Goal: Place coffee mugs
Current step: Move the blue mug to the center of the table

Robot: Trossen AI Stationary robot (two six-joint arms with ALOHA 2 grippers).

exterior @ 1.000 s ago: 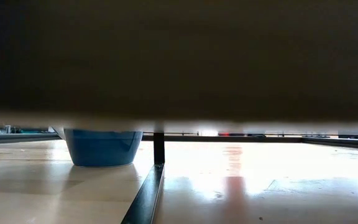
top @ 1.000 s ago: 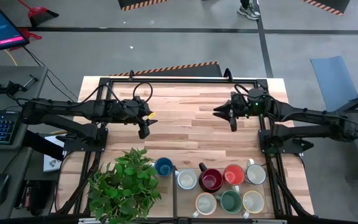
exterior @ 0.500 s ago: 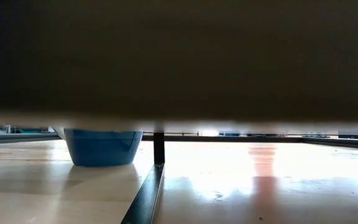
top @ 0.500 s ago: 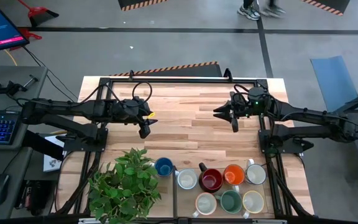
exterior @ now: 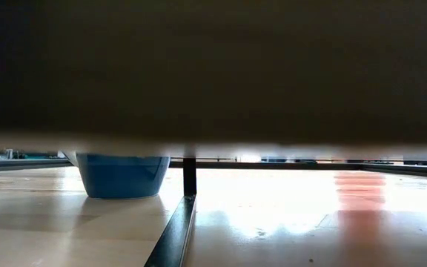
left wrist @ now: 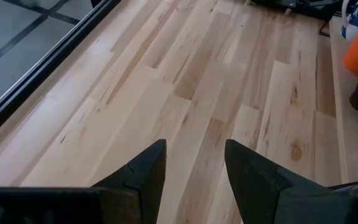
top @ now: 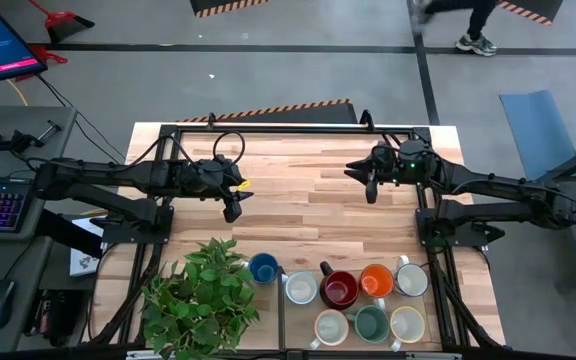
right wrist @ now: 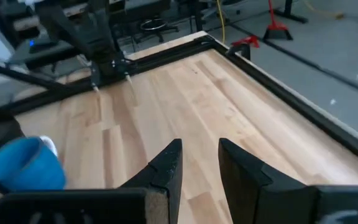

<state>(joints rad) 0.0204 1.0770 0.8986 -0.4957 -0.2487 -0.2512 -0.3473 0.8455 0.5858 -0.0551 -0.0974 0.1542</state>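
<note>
Since a second ago, the right claw [top: 368, 187] has been drawing slightly toward twelve o'clock, while the left claw [top: 231, 207] is holding its place; both are hanging over the bare middle of the tabletop [top: 298, 210], parted and gripping nothing. The coffee mugs [top: 353, 300] are sitting clustered at the six o'clock edge, with the blue mug [top: 262, 267] nearest the potted plant [top: 203, 300]. To start well, the right claw probably needs to be swinging down toward the closest mug, descending over one wall of its rim clear of neighbours, and closing squarely before lifting
</note>
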